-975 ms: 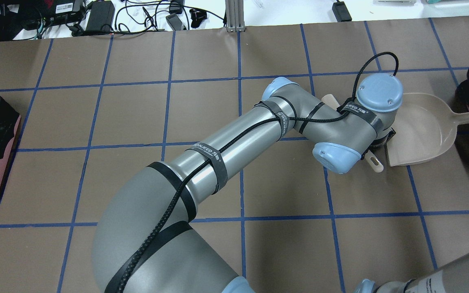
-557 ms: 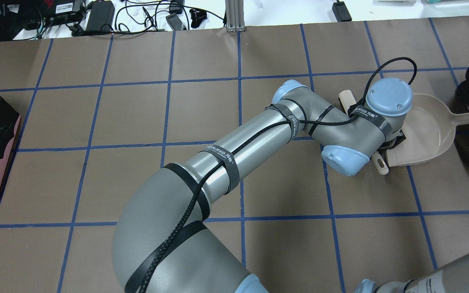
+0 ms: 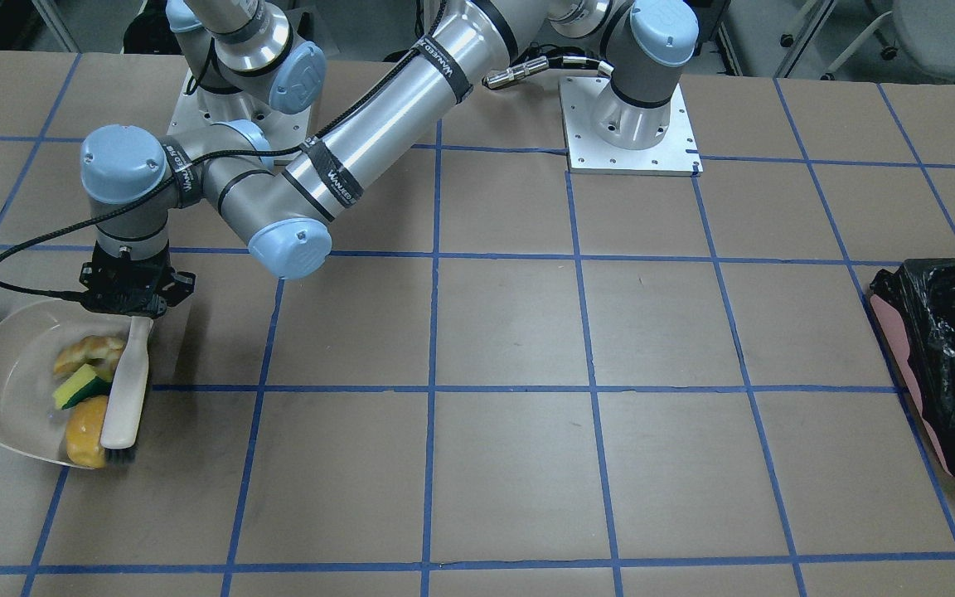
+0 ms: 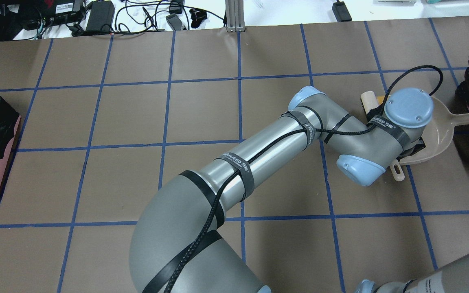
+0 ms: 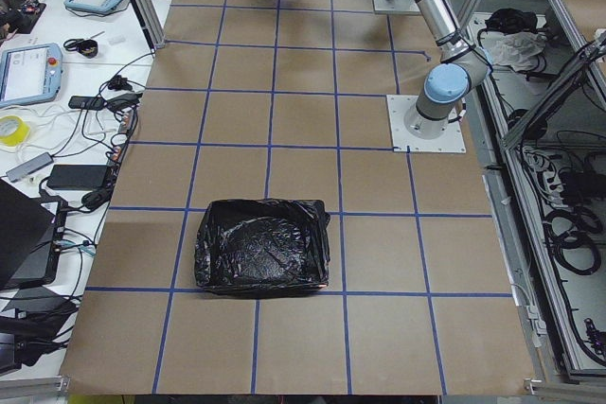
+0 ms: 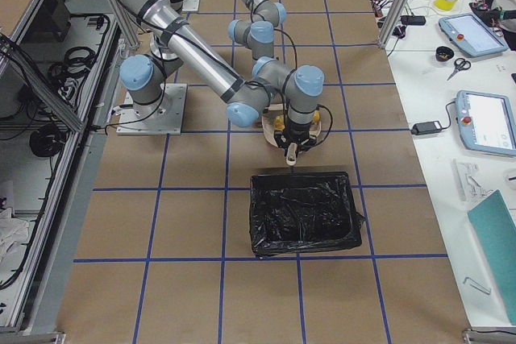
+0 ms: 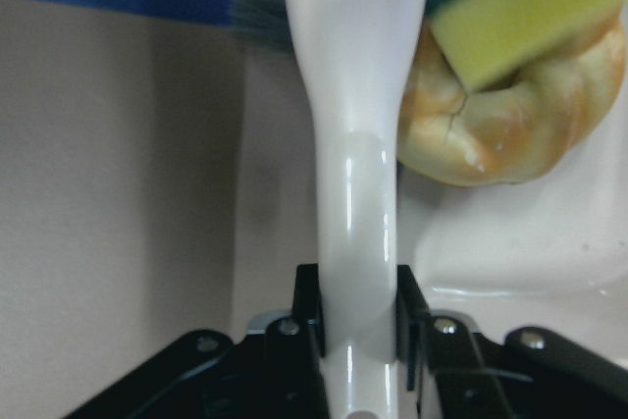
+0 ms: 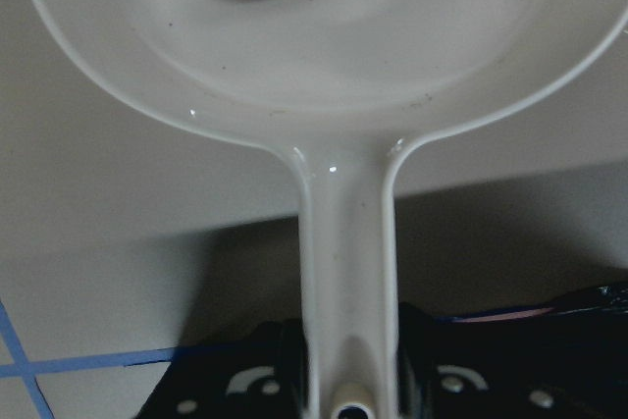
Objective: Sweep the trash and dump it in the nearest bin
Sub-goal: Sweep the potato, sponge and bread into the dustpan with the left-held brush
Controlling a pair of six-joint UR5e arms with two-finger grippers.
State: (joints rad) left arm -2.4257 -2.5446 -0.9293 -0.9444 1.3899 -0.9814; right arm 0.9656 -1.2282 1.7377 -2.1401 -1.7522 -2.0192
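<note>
The left end effector (image 7: 358,311) clamps the smooth cream handle of a dark-bristled brush (image 3: 128,390). The right end effector (image 8: 348,360) grips the handle of the glossy beige plastic dustpan (image 3: 13,390). In the pan, against the brush just beyond the left end effector, lie a ridged tan croissant (image 3: 89,351), a yellow-and-green sponge block (image 3: 79,385) and a shiny golden roll (image 3: 86,429). A black-bagged bin (image 6: 302,211) stands near.
</note>
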